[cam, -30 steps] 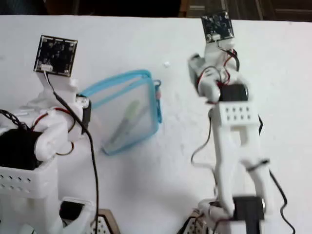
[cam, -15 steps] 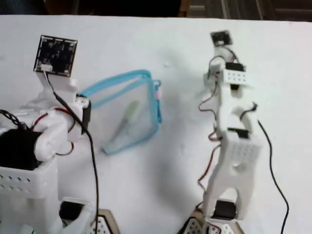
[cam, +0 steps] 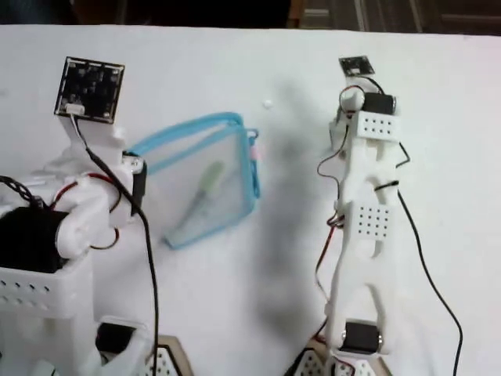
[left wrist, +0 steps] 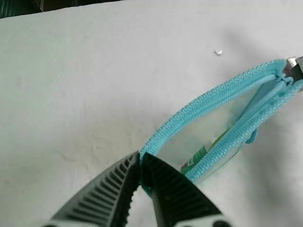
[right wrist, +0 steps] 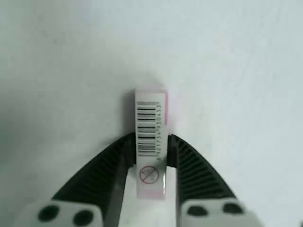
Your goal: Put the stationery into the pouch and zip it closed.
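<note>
- Pouch (cam: 180, 176) rim is pinched by closed left claw (left wrist: 140, 161), so mouth is held agape.
- Eraser (right wrist: 150, 124) is clamped in right claw (right wrist: 150, 142), apart from pouch, seemingly for loading.

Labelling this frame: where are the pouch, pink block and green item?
pouch (left wrist: 222, 93), left wrist view, upper zip edge.
pink block (right wrist: 150, 125), right wrist view, its barcode label.
green item (cam: 210, 180), high view, its middle.

Open gap (pouch (cam: 205, 178) to right arm (cam: 368, 227))
</note>
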Controlling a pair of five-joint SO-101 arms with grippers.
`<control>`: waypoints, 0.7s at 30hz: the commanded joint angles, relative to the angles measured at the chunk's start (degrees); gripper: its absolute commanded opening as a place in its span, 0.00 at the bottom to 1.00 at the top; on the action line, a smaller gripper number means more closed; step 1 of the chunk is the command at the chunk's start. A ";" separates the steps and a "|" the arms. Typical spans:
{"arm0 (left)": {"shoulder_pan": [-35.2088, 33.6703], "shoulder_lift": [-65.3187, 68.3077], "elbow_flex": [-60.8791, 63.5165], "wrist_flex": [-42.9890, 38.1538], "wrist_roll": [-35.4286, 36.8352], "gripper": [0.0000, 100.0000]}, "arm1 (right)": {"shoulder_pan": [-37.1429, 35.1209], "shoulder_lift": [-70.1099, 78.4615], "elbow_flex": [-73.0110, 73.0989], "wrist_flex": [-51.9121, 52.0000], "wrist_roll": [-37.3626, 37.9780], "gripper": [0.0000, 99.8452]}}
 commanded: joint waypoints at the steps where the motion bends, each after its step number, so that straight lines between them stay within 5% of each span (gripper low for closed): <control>1: -0.48 0.22 2.29 0.97 -0.62 0.02 | -0.57 0.84 -7.03 4.44 0.35 0.02; 14: -0.48 0.22 2.20 1.32 -0.62 0.02 | -1.54 -20.26 10.64 4.70 0.00 0.02; 21: -0.48 0.22 2.20 1.32 -0.62 0.02 | -3.47 -42.86 43.96 4.35 -0.09 0.02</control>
